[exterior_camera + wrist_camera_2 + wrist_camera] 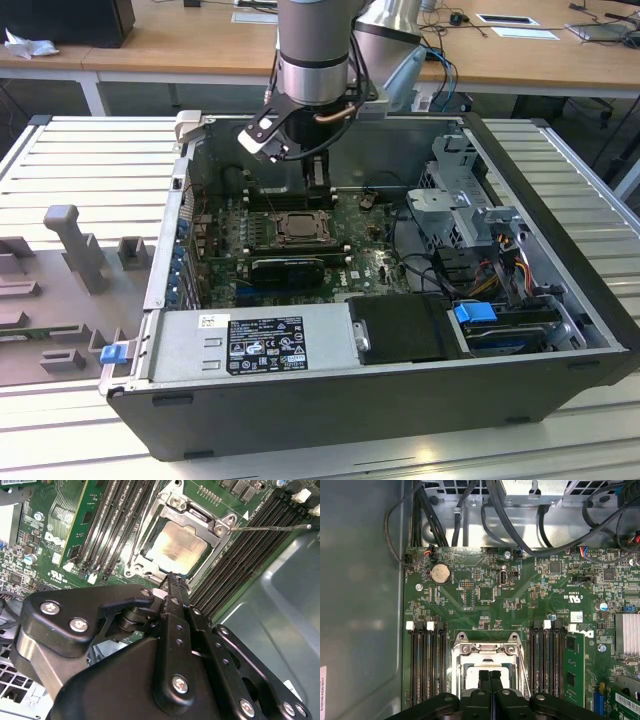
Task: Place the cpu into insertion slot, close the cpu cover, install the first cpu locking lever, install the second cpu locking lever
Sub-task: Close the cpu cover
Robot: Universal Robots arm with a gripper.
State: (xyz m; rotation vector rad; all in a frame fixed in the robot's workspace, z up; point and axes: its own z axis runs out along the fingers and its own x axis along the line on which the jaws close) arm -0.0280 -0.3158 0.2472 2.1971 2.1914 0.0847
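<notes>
The cpu (pixel 176 547) lies flat in the insertion slot (pixel 297 228), its pale silver top showing through the window of the cpu cover (pixel 172 502), which lies down over it. My gripper (pixel 172 579) hangs just above the socket's edge, fingers shut together with nothing between them. In the first wrist view the fingertips (pixel 485 676) cover part of the cpu (pixel 470 672) inside the cover frame (pixel 487 647). A thin wire locking lever (pixel 270 528) sticks out from a socket corner over the memory slots. In the exterior view the gripper (pixel 306 178) sits above the board, inside the open case.
Long black memory slots (pixel 427 665) flank the socket on both sides. A black graphics card (pixel 290 268) lies just in front of the socket. The case wall (pixel 280 615) is close beside the gripper. Cables (pixel 510 525) and a drive cage (pixel 465 210) stand at the exterior view's right.
</notes>
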